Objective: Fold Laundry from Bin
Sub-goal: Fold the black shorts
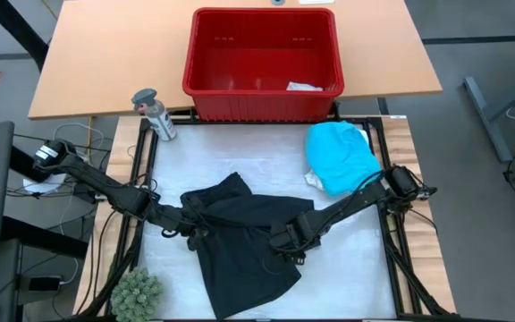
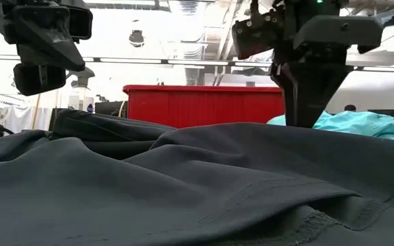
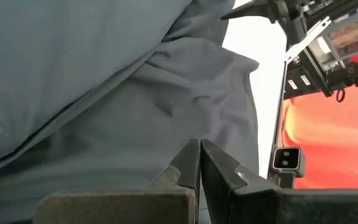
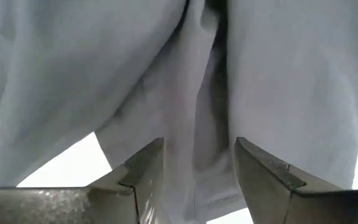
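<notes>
Basically the black garment [image 1: 244, 241] is looking soft, light and floppy, w/ a smooth matte weave that's probably a bit slippery, so I'm guessing it's going to sag and slide instead of holding any shape; best to be pinching it at a hem or corner, or at a raised ridge, not on a flat patch. Going left to right in the high view: the left gripper [image 1: 192, 234] is sitting at the garment's left edge w/ its fingers clenched tight together, and in the left wrist view no cloth is showing between the tips, so it's seemingly not holding anything. The garment itself is lying crumpled in the middle of the white mat [image 1: 177, 156], one lobe bunching up toward the far left, the rest trailing toward the near edge, w/ stitched hems showing in the low view. The right gripper [image 1: 286, 241] is hovering over the garment's middle-right part, fingers spread apart, and the right wrist view is showing a fold ridge lying between them, not yet pinched. Further right, the turquoise shirt [image 1: 342, 156] is sitting in a soft rounded heap at the mat's far right corner, a pale scrap poking out at its edge. Behind the mat, the red bin [image 1: 263, 63] is standing on the wooden table w/ only a small pale piece [image 1: 304, 87] lying in its near right corner, otherwise looking emptied.
</notes>
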Tool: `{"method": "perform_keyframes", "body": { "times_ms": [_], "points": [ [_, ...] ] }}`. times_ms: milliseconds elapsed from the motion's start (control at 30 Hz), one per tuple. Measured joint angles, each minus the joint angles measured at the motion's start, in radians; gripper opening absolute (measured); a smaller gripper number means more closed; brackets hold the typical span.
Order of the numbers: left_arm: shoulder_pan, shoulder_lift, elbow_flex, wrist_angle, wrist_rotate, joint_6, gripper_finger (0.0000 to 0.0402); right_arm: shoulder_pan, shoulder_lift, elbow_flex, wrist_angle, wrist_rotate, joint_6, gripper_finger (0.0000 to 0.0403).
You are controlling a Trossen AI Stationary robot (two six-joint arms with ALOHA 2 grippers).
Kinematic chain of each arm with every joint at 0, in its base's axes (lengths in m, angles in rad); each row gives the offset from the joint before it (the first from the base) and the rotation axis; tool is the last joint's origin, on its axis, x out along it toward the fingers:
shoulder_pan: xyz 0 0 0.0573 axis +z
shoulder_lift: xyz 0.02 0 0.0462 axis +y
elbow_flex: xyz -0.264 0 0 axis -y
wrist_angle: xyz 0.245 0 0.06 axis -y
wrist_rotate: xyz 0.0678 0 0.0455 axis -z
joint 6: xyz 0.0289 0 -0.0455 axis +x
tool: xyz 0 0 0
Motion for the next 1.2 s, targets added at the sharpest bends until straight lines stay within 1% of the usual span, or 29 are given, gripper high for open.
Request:
{"method": "perform_keyframes", "body": {
  "times_ms": [200,333,533,733,800,900,967,1033,1200],
  "points": [
    [0.000,0.000,0.000,-0.007,-0.007,0.006,0.0000,-0.021,0.000,-0.065,0.037,-0.006,0.008,0.0194],
    [0.000,0.000,0.000,-0.013,-0.009,0.006,0.0000,-0.023,0.000,-0.095,0.070,-0.029,0.004,0.0176],
    [0.000,0.000,0.000,-0.013,-0.013,0.007,0.0000,-0.024,0.000,-0.064,0.055,-0.100,-0.036,0.0109],
    [0.000,0.000,0.000,-0.014,-0.037,0.010,0.0000,-0.021,-0.019,-0.027,0.049,-0.134,-0.079,0.0060],
    [0.000,0.000,0.000,-0.014,-0.040,0.010,0.0000,-0.023,-0.046,-0.013,0.007,-0.128,-0.081,0.0055],
    [0.000,0.001,0.000,-0.014,-0.043,0.024,0.0000,-0.022,-0.112,-0.012,-0.053,-0.080,-0.075,0.0054],
    [0.000,0.001,0.000,-0.014,-0.051,0.030,0.0000,-0.022,-0.162,-0.026,-0.049,-0.074,-0.066,0.0054],
    [0.000,0.001,0.000,-0.014,-0.066,0.043,0.0000,-0.016,-0.194,-0.051,-0.029,-0.069,-0.015,0.0052],
    [0.000,0.001,0.000,-0.023,-0.108,0.050,0.0000,0.036,-0.194,-0.138,0.037,-0.074,0.050,0.0032]
  ]
}}
